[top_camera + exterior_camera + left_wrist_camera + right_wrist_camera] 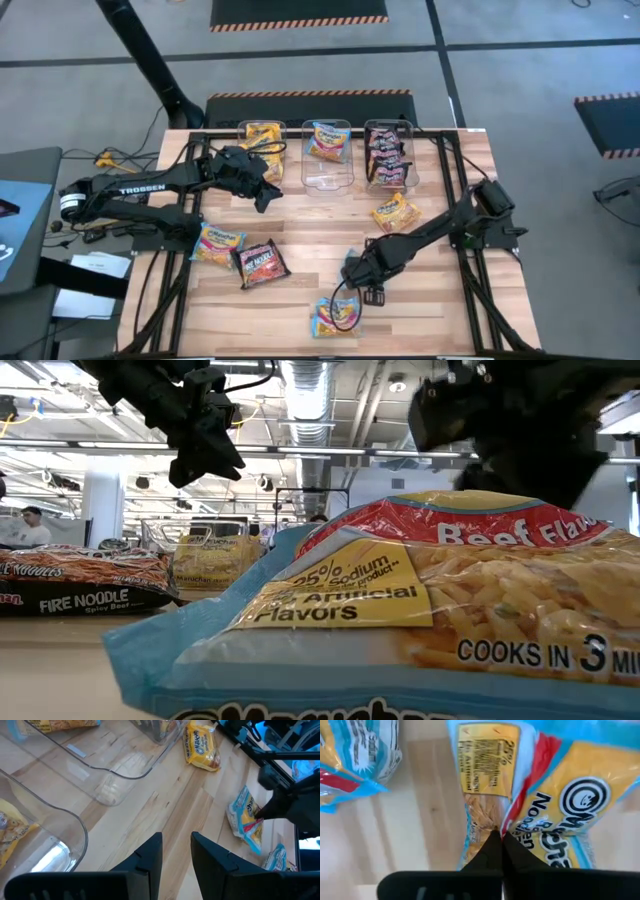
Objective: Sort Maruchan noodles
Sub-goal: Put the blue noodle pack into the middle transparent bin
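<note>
High view hangs overhead, looking straight down on the whole table. Low view sits at tabletop height, right up against a light blue packet, facing the room. Both wrist views look down close at the table; left wrist shares the clear bins with overhead.

Grey floor with hazard-striped mats surrounds the wooden surface; overhead, ducts and strip lights cross the open ceiling.
</note>
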